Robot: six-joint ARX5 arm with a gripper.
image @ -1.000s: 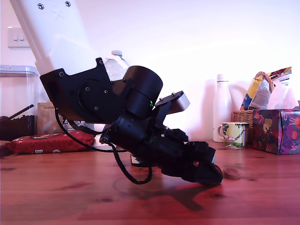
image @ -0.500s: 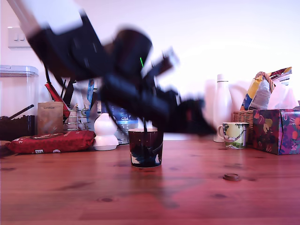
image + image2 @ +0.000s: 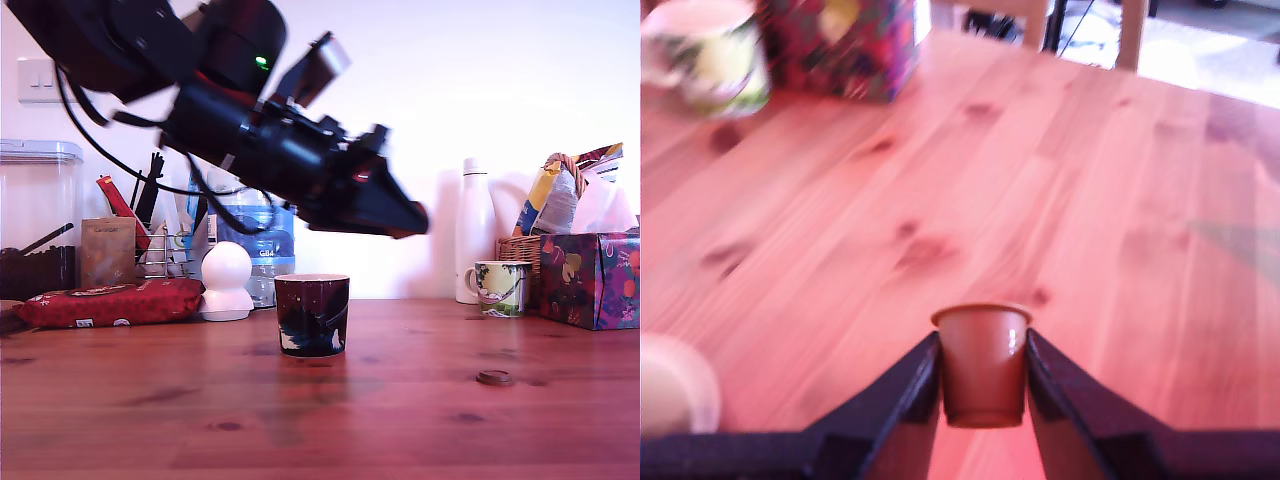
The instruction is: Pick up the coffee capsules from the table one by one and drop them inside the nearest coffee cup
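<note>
I see my gripper (image 3: 983, 385) clamped on a coffee capsule (image 3: 982, 362), pinched between both fingers, held in the air above the table (image 3: 400, 420), right of the coffee cup (image 3: 312, 315) in the exterior view.

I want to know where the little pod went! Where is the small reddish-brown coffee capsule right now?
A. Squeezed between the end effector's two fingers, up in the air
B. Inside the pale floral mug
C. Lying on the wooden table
A: the wrist view shows the small reddish-brown coffee capsule pinched between the black end effector's two fingers, and the exterior view shows that end effector raised above the reddish-brown wooden table.
</note>
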